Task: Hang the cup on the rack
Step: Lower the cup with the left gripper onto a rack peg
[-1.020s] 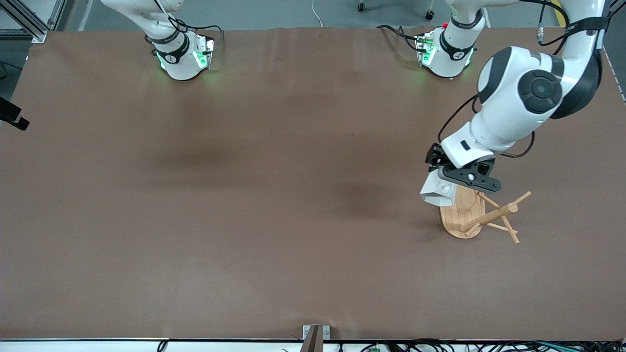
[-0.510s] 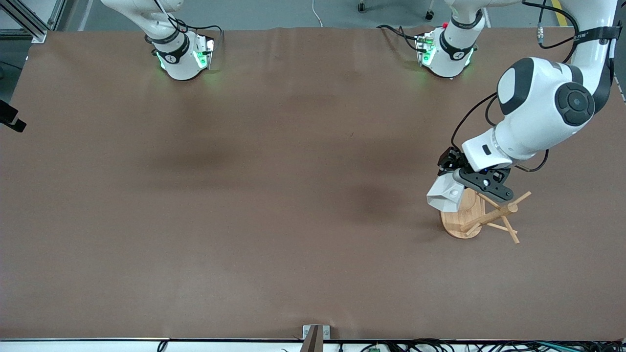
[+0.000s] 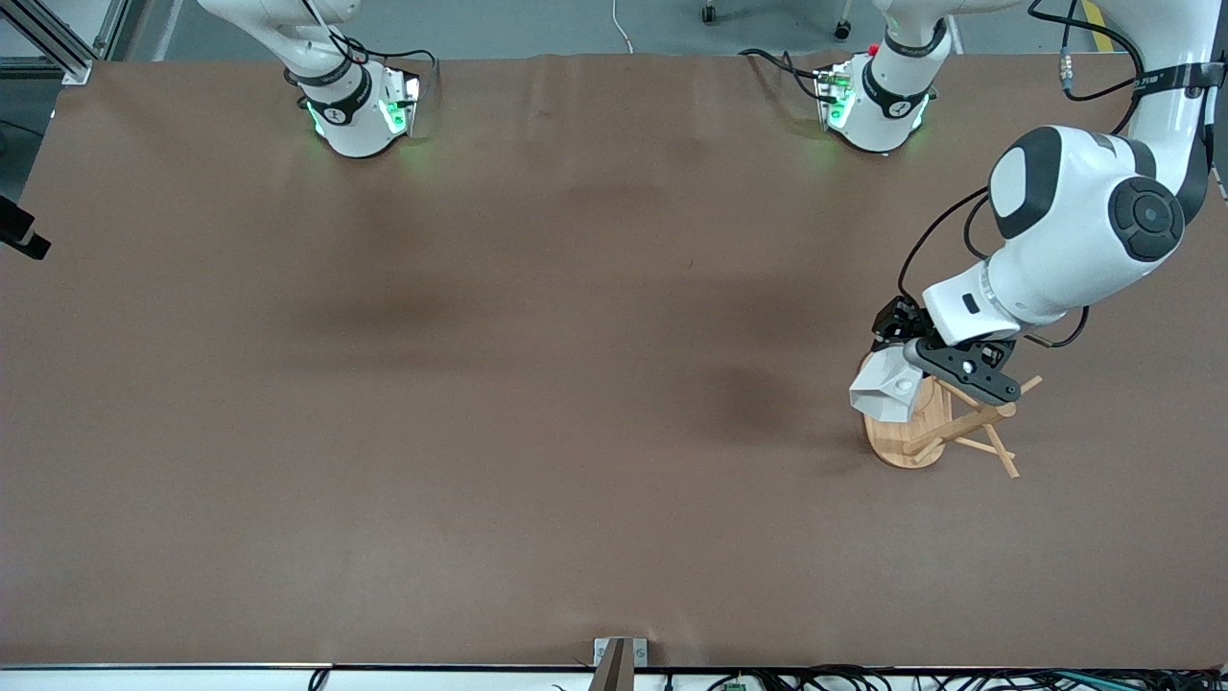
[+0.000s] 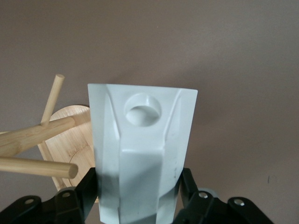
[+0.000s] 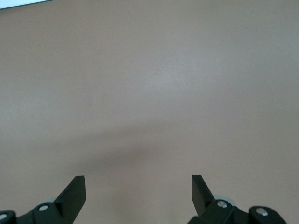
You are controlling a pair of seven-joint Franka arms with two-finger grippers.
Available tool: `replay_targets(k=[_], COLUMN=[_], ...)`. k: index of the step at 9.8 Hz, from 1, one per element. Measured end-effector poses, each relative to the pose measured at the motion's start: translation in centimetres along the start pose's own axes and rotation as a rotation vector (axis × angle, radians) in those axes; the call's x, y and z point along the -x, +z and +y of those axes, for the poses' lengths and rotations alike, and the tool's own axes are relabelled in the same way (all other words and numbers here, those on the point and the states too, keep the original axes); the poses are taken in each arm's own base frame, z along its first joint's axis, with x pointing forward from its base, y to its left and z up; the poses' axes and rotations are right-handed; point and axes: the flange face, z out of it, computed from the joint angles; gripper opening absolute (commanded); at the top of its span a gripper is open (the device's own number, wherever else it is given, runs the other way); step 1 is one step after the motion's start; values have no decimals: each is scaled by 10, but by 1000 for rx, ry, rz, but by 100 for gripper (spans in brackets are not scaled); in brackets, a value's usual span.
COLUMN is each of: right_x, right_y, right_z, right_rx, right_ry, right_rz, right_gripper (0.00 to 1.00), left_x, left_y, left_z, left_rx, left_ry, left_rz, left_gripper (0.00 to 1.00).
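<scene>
Left pincer (image 3: 907, 369): closed on the cup, one black finger pressed to each side of the white body, seen plainly in the left wrist view (image 4: 140, 196). It hangs in the air over the rack's oval base.

Cup (image 3: 887, 386): small, matte white, faceted; carried off the bench in the left pincer. In the front view it is tipped, its open mouth turned toward about 8 o'clock, and it covers part of the rack's base. In the left wrist view (image 4: 142, 149) the blocky handle faces the camera and the round hole in it shows near the handle's outer end.

Rack (image 3: 945, 427): light bamboo mug tree standing on the bench toward the left arm's end. Its oval base lies flat; in the front view the post leans out toward roughly 2 o'clock with thin pegs spreading from it. In the left wrist view (image 4: 42, 137) two pegs and the post show just beside the cup; no peg is through the hole in the handle.

Cup against rack: close beside the pegs, with no touch that I can make out.

Right pincer (image 5: 138, 189): wide open, holding nothing, only bare bench below it. Only a black tip of it shows at the left edge of the front view, where the right arm's base appears at about 11 o'clock; this arm waits.

Bench (image 3: 499, 384): brown and matte.
</scene>
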Motion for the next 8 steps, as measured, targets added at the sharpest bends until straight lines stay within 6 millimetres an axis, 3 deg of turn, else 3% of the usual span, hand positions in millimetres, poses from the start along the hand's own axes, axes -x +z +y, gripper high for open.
replay_targets(k=[8], right_x=[0], right_y=[1], right_z=[-1], right_rx=[0], right_ry=[5], right_rz=[-4], right_gripper=[100], left_x=[14], left_y=[9], left_z=[-25], left_rx=[2], left_ry=[-37], left_rz=[-22], left_gripper=[1])
